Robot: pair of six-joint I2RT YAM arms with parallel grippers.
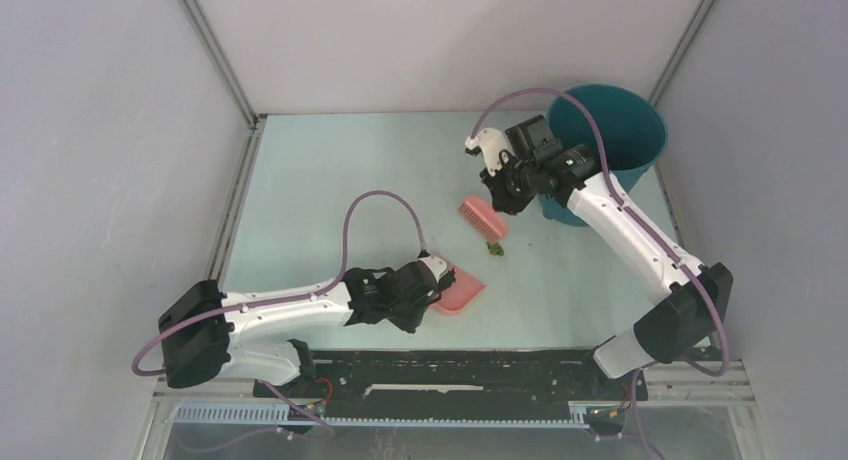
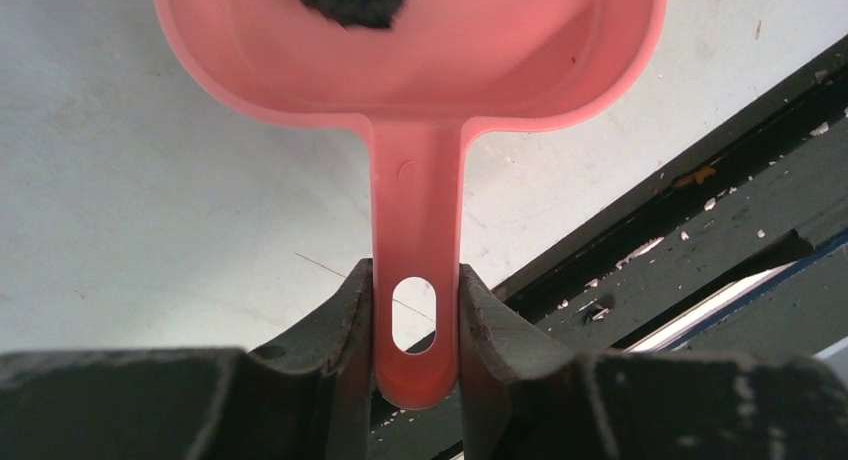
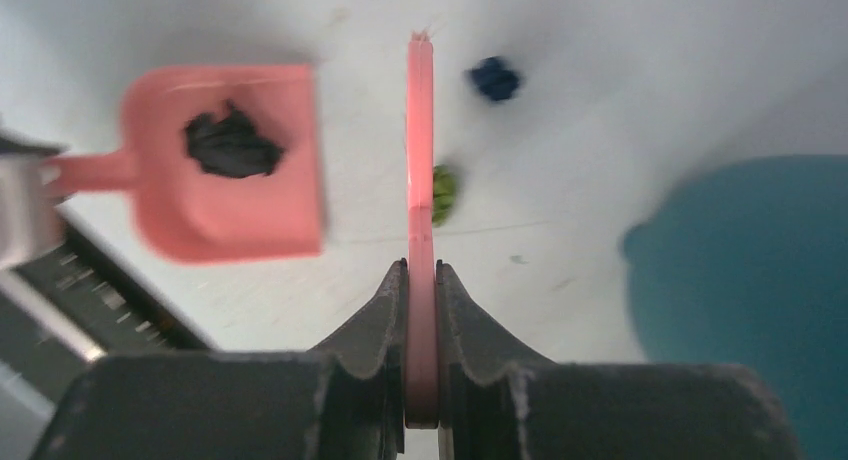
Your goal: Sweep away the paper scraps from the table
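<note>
Lying just beside the brush [image 3: 420, 130], a green scrap [image 3: 444, 193] looks to be the one in hand. A blue scrap [image 3: 495, 78] sits a little past the brush tip, and a black wad [image 3: 232, 145] is already in the pan [image 3: 260, 210]. Both loose ones rest on the bare table [image 1: 330, 180], with the bin [image 1: 625, 130] off to one side (I make out only these three).

The step, as I read it, is brushing the green scrap into the pan. The right gripper [image 3: 421, 275] is pinched narrow on the brush handle, and the left gripper [image 2: 415, 285] is clamped on the pan's handle. The next move calls for the bristles to come down behind the scrap, on the side away from the pan. They should then draw it toward the pan's mouth while the pan is held flat. Whether the bristles touch the table now, I cannot tell.

From overhead the green scrap lies between brush and pan, yet the blue one does not show there (hidden by the right arm, I would guess). The right wrist view shows both, and the wad too. The left wrist view shows the grip closely, with the rail [image 2: 700, 230] just beside the pan's handle.
</note>
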